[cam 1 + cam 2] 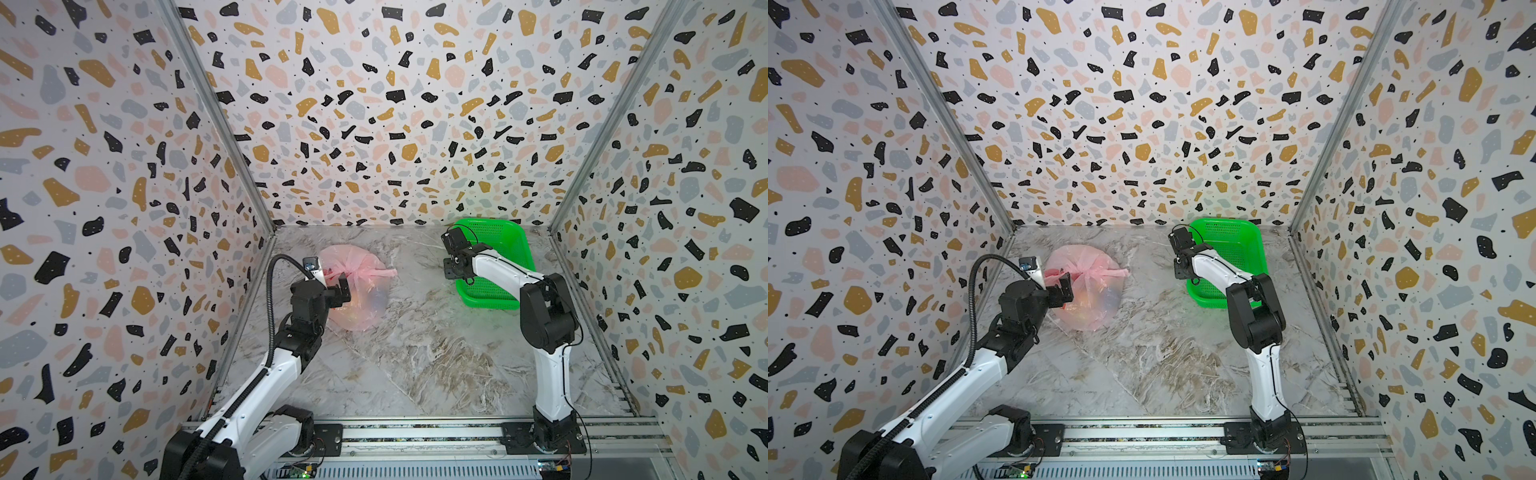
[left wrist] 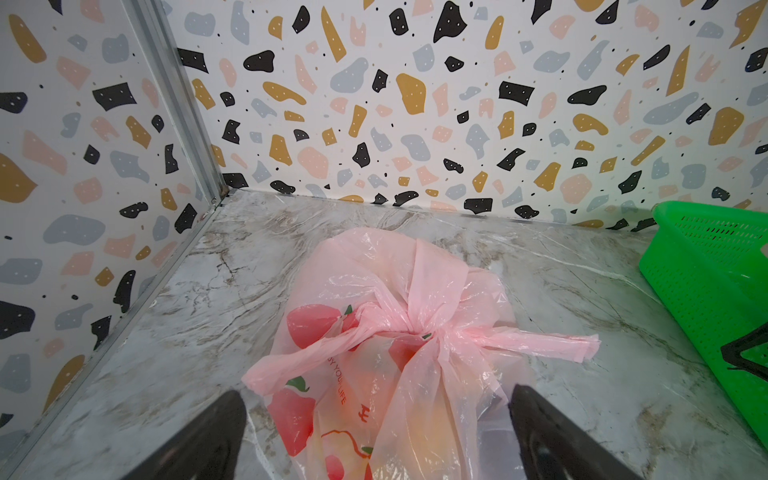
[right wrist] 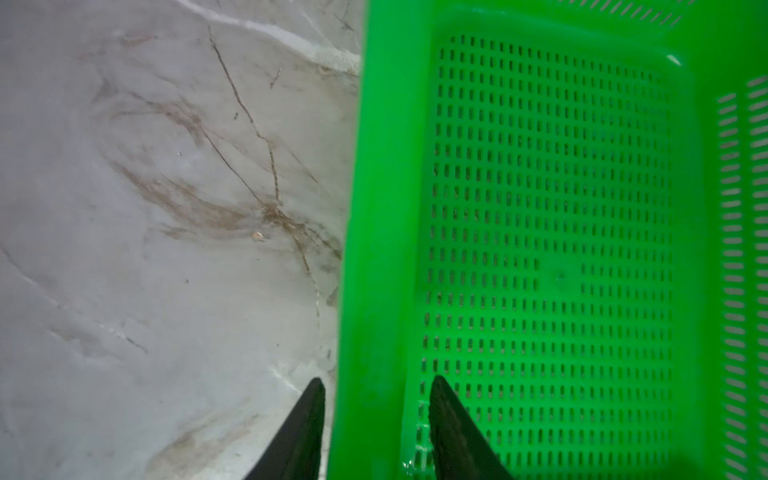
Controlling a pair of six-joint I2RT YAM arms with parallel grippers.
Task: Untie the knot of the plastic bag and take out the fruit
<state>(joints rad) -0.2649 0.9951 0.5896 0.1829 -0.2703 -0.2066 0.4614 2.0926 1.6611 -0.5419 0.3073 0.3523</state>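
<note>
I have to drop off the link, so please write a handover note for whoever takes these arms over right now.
Left gripper: open, holding nothing, poised over the plastic bag with the knot just ahead of its fingertips.
Right gripper: jaws astride a wall of the green basket, one finger inside and one outside; whether they pinch it is unclear.
The bag lies on the left of the table; the basket sits at the right rear, with no fruit seen in it.
Done: nothing. The knot is tied, and the fruit shows only as dim orange shapes through the plastic.
Left: untie the knot, then take out the fruit.
</note>
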